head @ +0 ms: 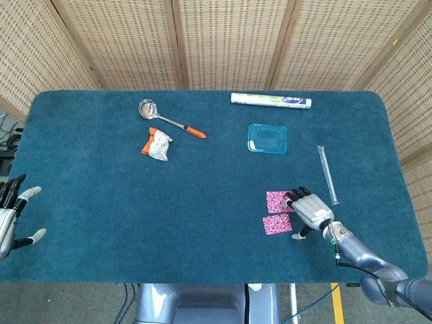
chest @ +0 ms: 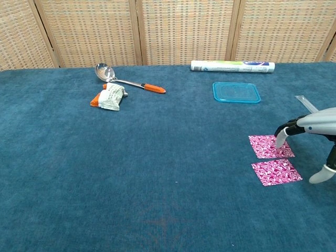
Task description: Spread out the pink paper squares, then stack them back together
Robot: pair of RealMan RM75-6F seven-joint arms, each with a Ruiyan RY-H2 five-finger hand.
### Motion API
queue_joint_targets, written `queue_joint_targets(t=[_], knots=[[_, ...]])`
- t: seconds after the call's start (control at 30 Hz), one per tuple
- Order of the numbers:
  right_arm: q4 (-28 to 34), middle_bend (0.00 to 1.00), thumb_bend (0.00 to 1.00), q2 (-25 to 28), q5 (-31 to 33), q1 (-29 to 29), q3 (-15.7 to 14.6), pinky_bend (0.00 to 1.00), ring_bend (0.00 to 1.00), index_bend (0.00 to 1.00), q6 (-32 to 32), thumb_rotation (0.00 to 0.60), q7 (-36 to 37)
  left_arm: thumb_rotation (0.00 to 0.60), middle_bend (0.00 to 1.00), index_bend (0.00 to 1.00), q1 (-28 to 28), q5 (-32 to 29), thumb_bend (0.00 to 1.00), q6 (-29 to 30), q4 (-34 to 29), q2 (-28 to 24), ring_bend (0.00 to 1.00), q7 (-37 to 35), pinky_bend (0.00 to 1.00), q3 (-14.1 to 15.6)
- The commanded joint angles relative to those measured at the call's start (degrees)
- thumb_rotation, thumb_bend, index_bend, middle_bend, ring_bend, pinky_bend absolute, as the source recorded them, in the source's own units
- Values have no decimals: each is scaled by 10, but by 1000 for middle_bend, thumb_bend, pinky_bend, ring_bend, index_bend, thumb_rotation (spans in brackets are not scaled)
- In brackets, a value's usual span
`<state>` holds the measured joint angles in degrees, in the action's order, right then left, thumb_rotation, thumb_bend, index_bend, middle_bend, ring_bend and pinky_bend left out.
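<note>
Two pink patterned paper squares lie one behind the other, apart, on the blue table. The farther square (head: 279, 201) (chest: 270, 146) has my right hand (head: 310, 209) (chest: 310, 128) at its right edge, fingertips touching or hovering just over that edge, fingers spread and holding nothing. The nearer square (head: 277, 224) (chest: 276, 171) lies free just in front of it. My left hand (head: 9, 214) is held open above the table's left edge, seen only in the head view.
A clear blue lid (head: 267, 138) (chest: 236, 92), a white tube (head: 271, 100) (chest: 232, 66) and a clear plastic stick (head: 328, 174) lie behind the squares. At the back left are a ladle with an orange handle (head: 169, 119) (chest: 127, 80) and a crumpled wrapper (head: 156, 143) (chest: 108, 97).
</note>
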<state>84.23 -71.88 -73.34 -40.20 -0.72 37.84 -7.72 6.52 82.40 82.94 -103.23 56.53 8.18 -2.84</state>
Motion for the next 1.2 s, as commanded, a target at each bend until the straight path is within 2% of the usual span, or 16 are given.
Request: queue_joint_targets(t=[0.03,0.7,1.2], knots=[[0,97,0,0,-2,1,-3,0,0,216,0,454,1,600,0,201,-1,0,133,1,0,0,0,0,0,0],[-13,97,0,-10,-2,-2,-10,0,0,216,-13,455,1,600,0,201,-4,1,133,4,0,-1,0,-2,0,0],[1,97,0,-17,4,-14,-6,0,0,216,-18,454,-16,600,0,201,-8,2,134,8,8,-2,0,-13,0,2]])
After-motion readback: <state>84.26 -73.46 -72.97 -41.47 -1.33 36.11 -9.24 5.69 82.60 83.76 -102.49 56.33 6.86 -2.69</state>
